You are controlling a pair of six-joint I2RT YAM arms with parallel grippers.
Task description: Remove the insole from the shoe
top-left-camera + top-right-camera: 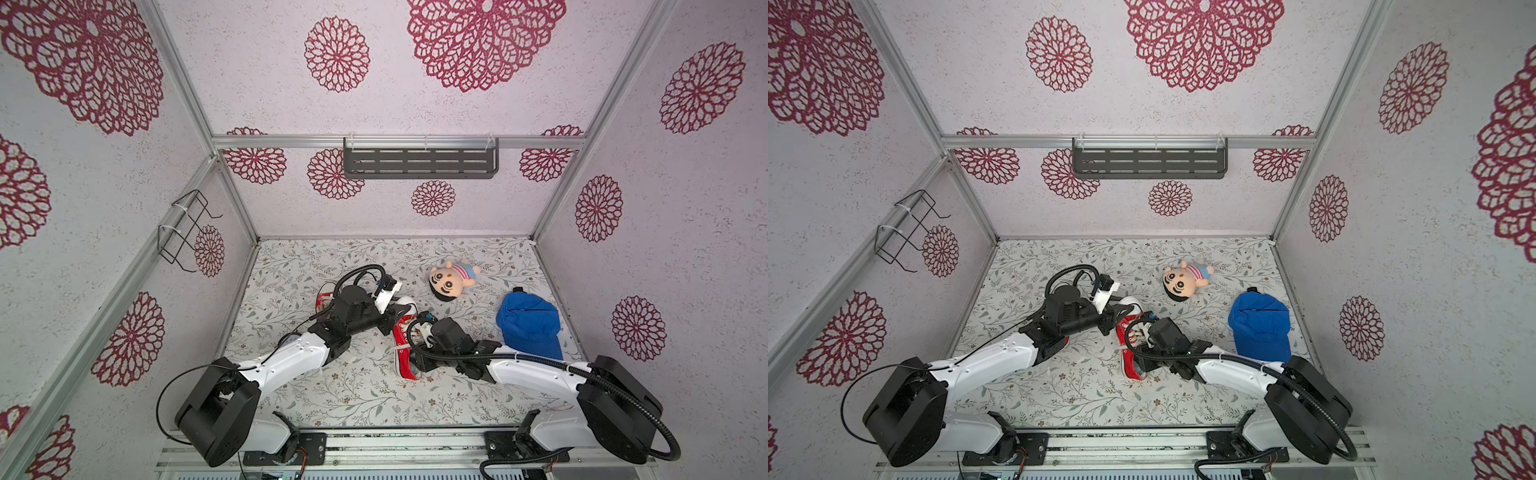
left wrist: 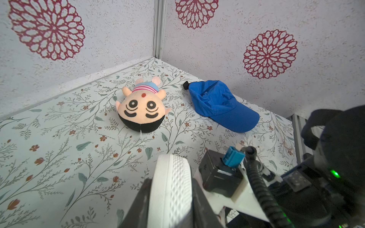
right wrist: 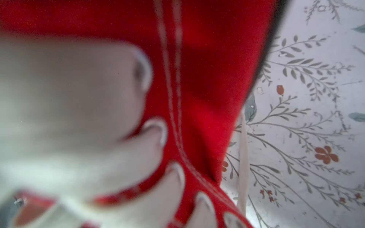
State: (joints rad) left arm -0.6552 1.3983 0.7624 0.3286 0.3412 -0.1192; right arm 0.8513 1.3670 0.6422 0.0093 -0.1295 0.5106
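Left wrist view shows you the left gripper (image 2: pixel 170 197) clamped on the white toe (image 2: pixel 173 167) of the red shoe (image 1: pixel 405 361), mid-table. Right gripper (image 1: pixel 412 336) sits at its laces (image 3: pixel 69 98); you cannot tell how its jaws stand, and the insole is out of sight.

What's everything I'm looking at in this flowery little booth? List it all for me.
red shoe: 1, red with white toe and laces, mid-table between the arms
second shoe: 1, red, mostly hidden behind the left arm
plush doll: 1, peach face and black hair, towards the back of the table
cap: 1, blue, right side of the table
shelf: 1, grey, on the back wall
wire rack: 1, black, on the left wall
table: 1, pale floral print
left gripper: 1, black, closed on the red shoe's white toe
right arm: 1, white and black, bent over the shoe's laces; can't tell how its jaws stand
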